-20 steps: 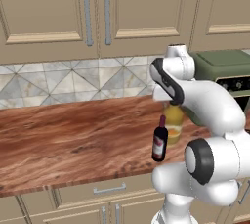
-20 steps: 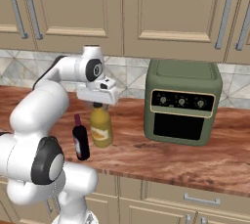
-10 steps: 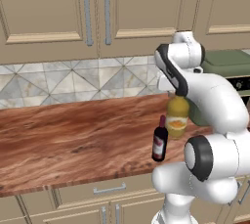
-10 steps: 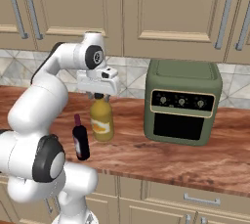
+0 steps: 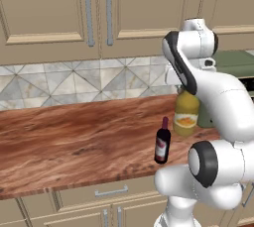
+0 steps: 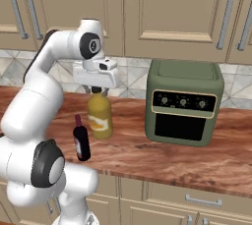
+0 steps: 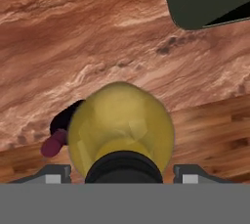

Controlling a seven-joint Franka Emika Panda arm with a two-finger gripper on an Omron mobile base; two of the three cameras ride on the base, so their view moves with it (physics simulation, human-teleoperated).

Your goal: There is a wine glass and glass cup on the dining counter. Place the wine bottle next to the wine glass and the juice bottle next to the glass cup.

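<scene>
One bottle on the tabletop (image 6: 162, 155), one lifted off it: claw (image 6: 97, 90) pinches the juice bottle (image 6: 100, 115) at its cap, bottle hanging straight below, wine bottle (image 6: 81, 139) at its 7 o'clock.

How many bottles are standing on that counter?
1: the wine bottle near the counter's front edge.

The juice bottle (image 6: 100, 116) shows its cap between the white gripper's fingers in the right base view, so the fingers can be seen to clasp it. At the right of the left base view, the arm covers the bottle's top. The wine bottle (image 7: 62, 127) is mostly hidden behind the juice bottle in the hand view's lower left.
</scene>
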